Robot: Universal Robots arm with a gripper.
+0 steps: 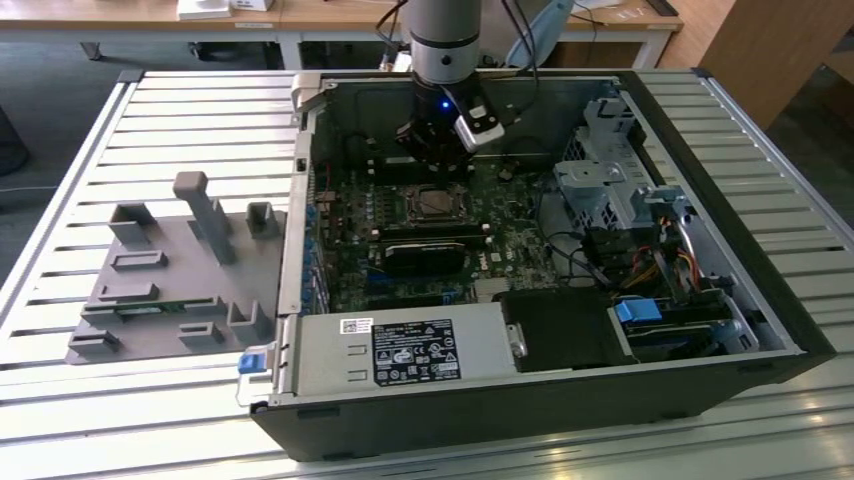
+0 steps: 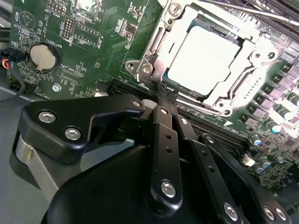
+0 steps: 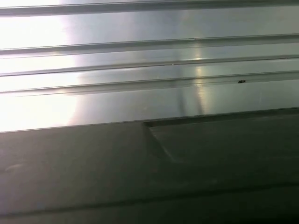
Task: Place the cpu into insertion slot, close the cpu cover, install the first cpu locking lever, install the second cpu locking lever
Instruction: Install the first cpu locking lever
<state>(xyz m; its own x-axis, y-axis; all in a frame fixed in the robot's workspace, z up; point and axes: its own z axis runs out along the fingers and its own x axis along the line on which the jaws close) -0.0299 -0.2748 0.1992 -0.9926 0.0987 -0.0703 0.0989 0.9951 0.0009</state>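
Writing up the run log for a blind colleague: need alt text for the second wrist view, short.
The black gripper, fingers closed together, has its tip at the near edge of the CPU socket on a green motherboard. The cpu sits in the socket with the silvery cpu cover closed around it. A round coin battery sits on the board nearby.

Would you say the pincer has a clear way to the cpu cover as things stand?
Probably yes: the pincer sits right at the edge of the cpu cover, which lies over the cpu, with nothing between them.
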